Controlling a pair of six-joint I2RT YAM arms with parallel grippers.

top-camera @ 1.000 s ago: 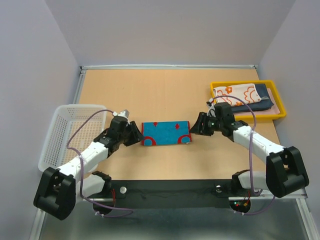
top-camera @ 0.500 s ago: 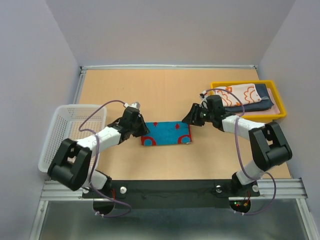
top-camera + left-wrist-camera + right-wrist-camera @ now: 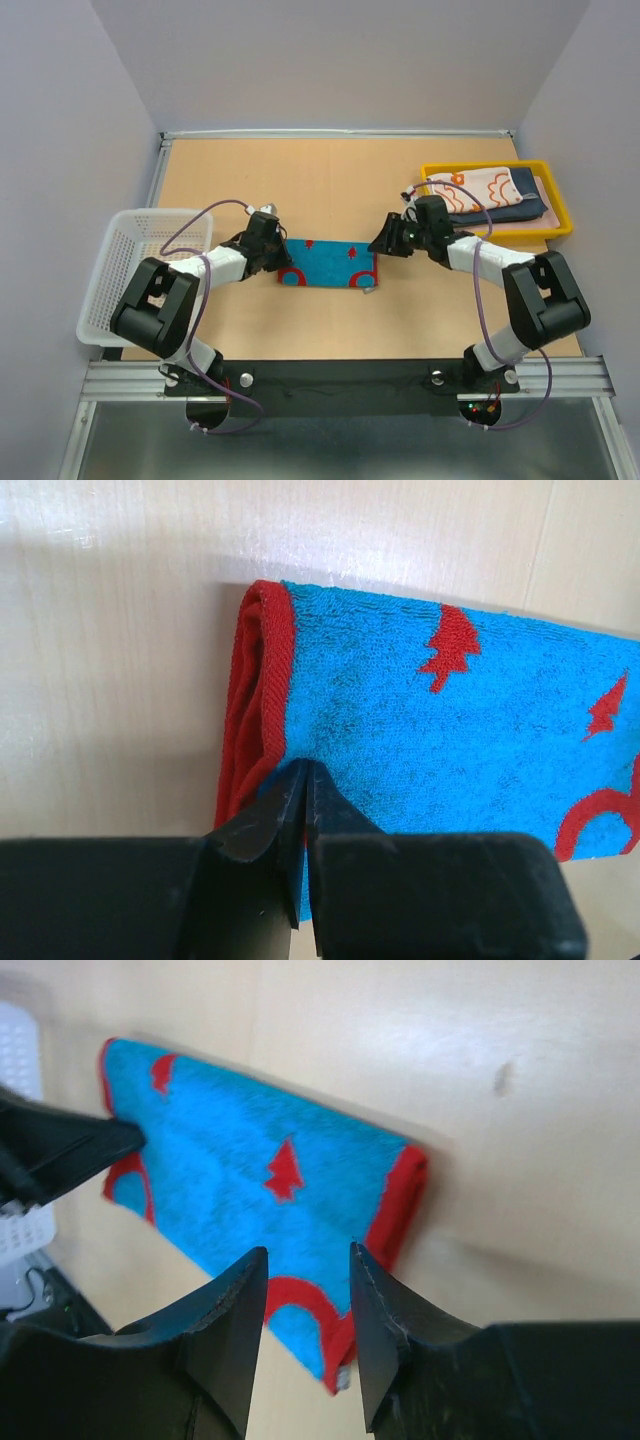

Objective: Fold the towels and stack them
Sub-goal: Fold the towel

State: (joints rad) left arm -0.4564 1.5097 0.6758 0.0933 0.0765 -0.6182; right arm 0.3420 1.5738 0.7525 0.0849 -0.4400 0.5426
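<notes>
**Centre frame: grip taken, straightening pending**

From above, the blue-and-red towel (image 3: pixel 328 263) lies folded at centre frame on the table (image 3: pixel 330 180). Since a second ago both arms have come in to its ends and it has skewed, so straightening it on the table seems next. Left wrist: the left tool (image 3: pixel 303 780) is pinched together on the red hem. Right wrist: the right tool (image 3: pixel 308 1260) stands apart over the opposite end. No writing is legible.
</notes>
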